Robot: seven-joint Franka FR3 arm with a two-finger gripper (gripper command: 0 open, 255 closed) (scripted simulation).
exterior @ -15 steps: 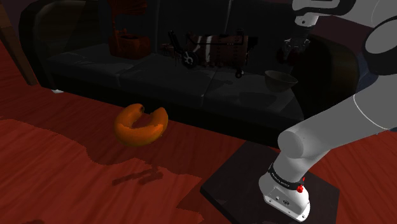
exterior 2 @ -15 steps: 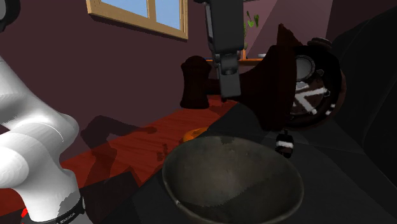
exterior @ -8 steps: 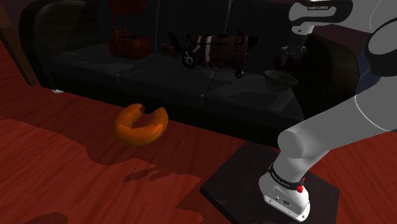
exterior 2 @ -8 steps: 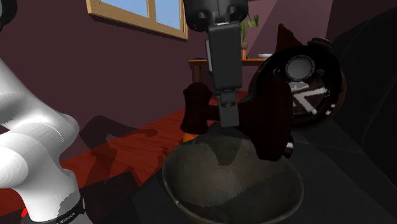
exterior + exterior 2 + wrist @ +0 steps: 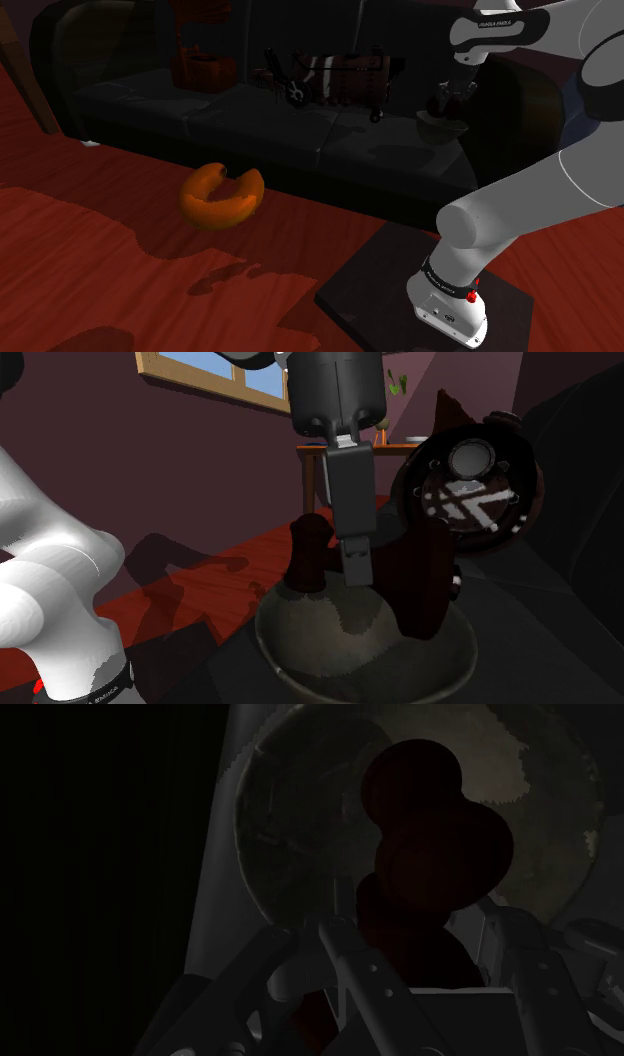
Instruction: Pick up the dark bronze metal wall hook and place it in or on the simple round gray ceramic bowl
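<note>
above the sofa (image 5: 250,120) and bowl (image 5: 320,642), the end effector (image 5: 357,564) pinches the hook (image 5: 430,854), fingers (image 5: 365,974) clear from the wrist.

The hook (image 5: 425,592) looks dark reddish-brown, the bowl (image 5: 300,634) mottled grey, the cushion (image 5: 215,212) orange.

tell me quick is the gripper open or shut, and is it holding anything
Gripper: shut on the dark wall hook, which hangs over the opening of the gray bowl.
</note>
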